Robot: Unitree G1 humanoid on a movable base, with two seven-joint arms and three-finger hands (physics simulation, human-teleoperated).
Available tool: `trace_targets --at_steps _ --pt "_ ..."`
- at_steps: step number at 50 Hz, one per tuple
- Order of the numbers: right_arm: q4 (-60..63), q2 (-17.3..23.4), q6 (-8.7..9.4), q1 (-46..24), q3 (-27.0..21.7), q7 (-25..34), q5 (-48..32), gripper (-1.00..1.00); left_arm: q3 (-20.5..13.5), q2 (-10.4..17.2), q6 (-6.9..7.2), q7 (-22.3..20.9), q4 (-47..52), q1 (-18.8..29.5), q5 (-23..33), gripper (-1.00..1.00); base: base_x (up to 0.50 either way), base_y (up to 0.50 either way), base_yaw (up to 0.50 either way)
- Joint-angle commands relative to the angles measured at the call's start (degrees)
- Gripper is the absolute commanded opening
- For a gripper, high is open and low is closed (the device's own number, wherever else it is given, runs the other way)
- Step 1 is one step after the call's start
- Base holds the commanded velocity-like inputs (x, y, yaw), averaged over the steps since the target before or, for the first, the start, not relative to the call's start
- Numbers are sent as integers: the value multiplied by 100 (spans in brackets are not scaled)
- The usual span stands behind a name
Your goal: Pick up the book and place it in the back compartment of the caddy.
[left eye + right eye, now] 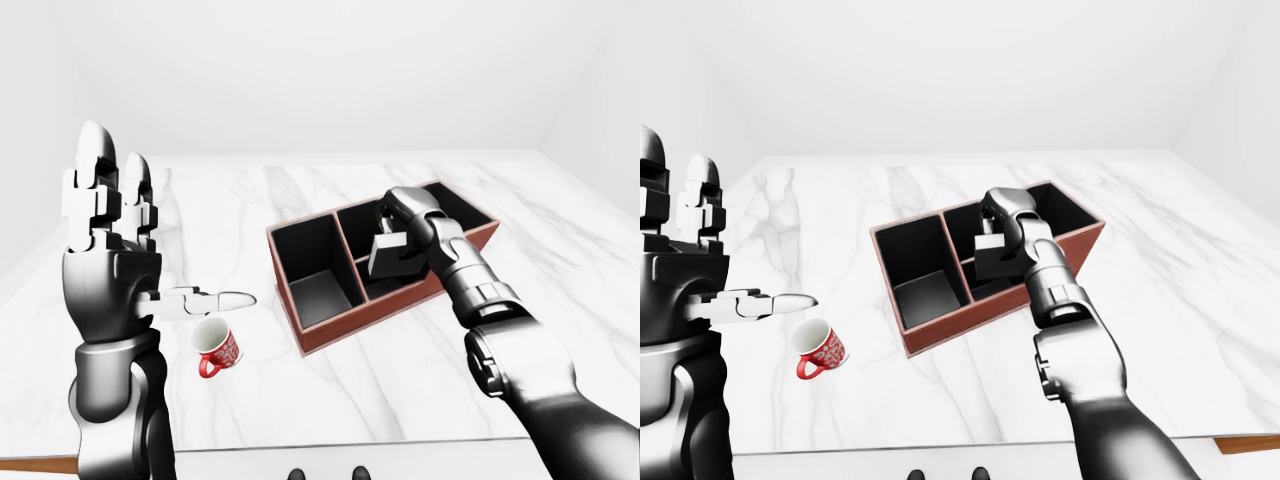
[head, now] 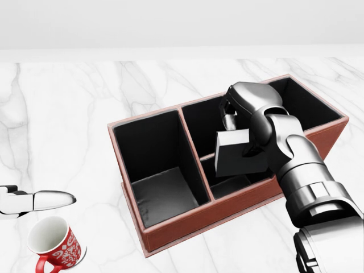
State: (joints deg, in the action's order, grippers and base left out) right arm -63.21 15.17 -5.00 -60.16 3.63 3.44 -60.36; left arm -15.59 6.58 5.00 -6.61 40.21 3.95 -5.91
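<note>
Your right hand (image 2: 239, 122) reached down over the caddy (image 2: 170, 227), wrist bent, fingers closed round the book (image 2: 236, 153). The book hung tilted above the divider between the caddy's middle compartments, partly inside the walls. Your left hand (image 1: 105, 230) stood raised and upright near the table's (image 1: 300, 190) left edge, fingers open, thumb pointing right. The mug (image 1: 215, 347) stood upright just below that thumb, left of the caddy.

White marble table (image 2: 85, 96) with brown compartmented caddy (image 2: 187, 224) and red patterned mug (image 2: 54, 245).
</note>
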Motion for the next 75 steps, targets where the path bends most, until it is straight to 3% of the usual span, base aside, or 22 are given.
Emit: trace_targets --at_steps 1,22,23,24,52,64,67,70,71,73,75 --pt "-101 1 0 7 -51 -300 -131 -100 6 -2 0 4 10 -5 2 99 0 0 0" --pt "-319 -37 0 11 -20 -534 -226 -98 18 -7 0 1 -2 -7 10 99 0 0 0" --pt "-321 -40 0 7 -23 -516 -221 10 20 -8 0 0 -5 -10 12 99 0 0 0" --pt "-313 -46 0 9 -42 -493 -194 100 18 -8 0 -2 2 -11 10 99 0 0 0" --pt "246 -92 0 153 -42 -360 -272 100 18 -5 0 -10 -14 -2 34 99 0 0 0" --pt "3477 -327 0 1165 -377 1173 423 100 -29 0 0 -21 134 -13 -25 99 0 0 0" --pt "4794 -405 0 1554 -489 1732 637 100 -50 5 0 -20 185 -2 -51 99 0 0 0" --pt "5616 -444 358 1787 -536 2059 834 100 -55 6 0 -22 249 -6 -67 99 0 0 0" --pt "6169 -501 644 1955 -594 2301 952 100 -55 2 0 -26 267 -16 -71 99 0 0 0" --pt "6802 -519 956 2168 -615 2470 1043 100 -69 3 0 -29 307 -19 -85 99 0 0 0" --pt "7416 -528 1000 2391 -648 2561 1108 100 -86 6 0 -29 345 -11 -101 100 0 0 0"
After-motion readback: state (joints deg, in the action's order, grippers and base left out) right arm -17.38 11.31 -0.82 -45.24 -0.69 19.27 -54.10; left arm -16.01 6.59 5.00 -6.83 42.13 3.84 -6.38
